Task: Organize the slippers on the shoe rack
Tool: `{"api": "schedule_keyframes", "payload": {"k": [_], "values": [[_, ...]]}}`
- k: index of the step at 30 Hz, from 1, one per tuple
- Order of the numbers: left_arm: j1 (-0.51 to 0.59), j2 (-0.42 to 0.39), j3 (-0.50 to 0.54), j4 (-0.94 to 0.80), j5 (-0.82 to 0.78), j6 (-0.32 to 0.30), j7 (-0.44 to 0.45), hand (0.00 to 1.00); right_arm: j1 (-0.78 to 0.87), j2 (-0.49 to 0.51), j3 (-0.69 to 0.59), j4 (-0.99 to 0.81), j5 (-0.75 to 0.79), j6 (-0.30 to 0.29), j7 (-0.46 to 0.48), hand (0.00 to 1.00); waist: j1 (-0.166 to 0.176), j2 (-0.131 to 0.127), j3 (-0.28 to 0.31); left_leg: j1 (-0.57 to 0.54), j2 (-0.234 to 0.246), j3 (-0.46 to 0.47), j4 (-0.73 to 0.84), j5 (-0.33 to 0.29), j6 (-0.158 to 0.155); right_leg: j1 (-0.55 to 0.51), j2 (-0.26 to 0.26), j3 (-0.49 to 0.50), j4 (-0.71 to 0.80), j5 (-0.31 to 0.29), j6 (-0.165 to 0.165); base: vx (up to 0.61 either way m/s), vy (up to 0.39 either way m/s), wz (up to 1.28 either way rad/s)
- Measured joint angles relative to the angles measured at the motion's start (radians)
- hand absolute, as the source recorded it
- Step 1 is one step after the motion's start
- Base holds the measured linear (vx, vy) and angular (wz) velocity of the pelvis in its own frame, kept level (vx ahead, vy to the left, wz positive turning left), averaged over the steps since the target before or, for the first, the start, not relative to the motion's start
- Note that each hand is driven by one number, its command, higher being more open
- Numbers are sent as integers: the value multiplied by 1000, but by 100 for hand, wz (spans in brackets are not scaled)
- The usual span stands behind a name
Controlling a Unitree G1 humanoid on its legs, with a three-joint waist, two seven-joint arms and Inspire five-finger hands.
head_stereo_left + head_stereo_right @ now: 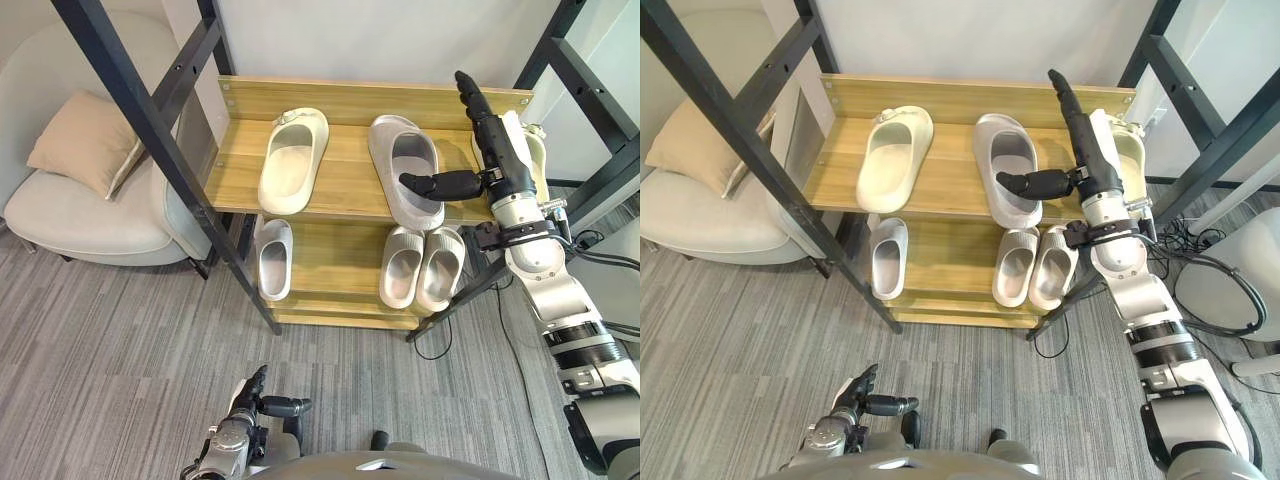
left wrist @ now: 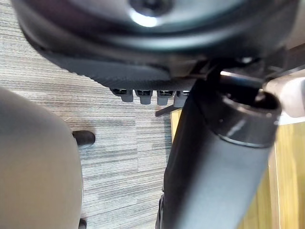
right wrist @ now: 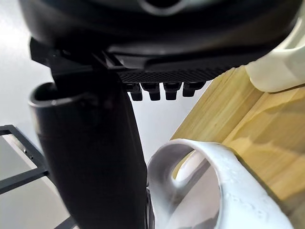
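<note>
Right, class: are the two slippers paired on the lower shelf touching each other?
Touching. The left eye view shows the pair's left slipper and right slipper side by side, inner edges meeting with no gap.

I'm looking into a home-style entryway corner.
I see a wooden shoe rack [image 1: 346, 172] holding pale slippers [image 1: 293, 160], a cream armchair [image 1: 80, 218] with a tan cushion [image 1: 85, 140] beside it, and grey striped flooring [image 1: 120, 360] against a white wall [image 1: 400, 40].
</note>
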Motion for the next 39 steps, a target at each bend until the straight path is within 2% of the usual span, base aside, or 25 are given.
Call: {"api": "schedule_keyframes", "payload": {"k": [4, 11, 19, 32, 39], "values": [[0, 2, 0, -2, -2, 0, 0, 100, -45, 0, 4, 51, -24, 15, -4, 100, 1, -3, 2, -3, -7, -14, -32, 33, 5, -2, -3, -15, -17, 20, 0, -60, 17, 10], [-1, 5, 1, -3, -17, 1, 2, 100, -60, 1, 4, 57, -85, 44, -44, 100, 10, -8, 3, 7, -14, -28, -102, 91, 3, -21, -8, -23, -20, 20, 0, -80, 9, 5], [0, 8, 2, -8, -17, 2, 4, 100, -60, 16, -14, 64, -117, 52, -71, 100, 13, -8, 3, 9, -16, -37, -102, 96, 4, -16, -8, -27, -22, 20, 1, -23, 2, 3], [3, 12, 2, -17, -16, 5, 6, 100, -58, 86, -130, 20, -147, 74, -161, 100, 14, -8, 3, 10, -16, -40, -102, 96, 4, -14, -8, -26, -25, 20, 2, -2, 1, 0], [4, 12, 2, -20, -16, 6, 8, 100, -48, 98, -138, 13, -158, 88, -164, 100, 17, -8, 3, 10, -16, -40, -102, 96, 4, -14, -8, -26, -25, 20, 2, 0, 0, 0]]}}
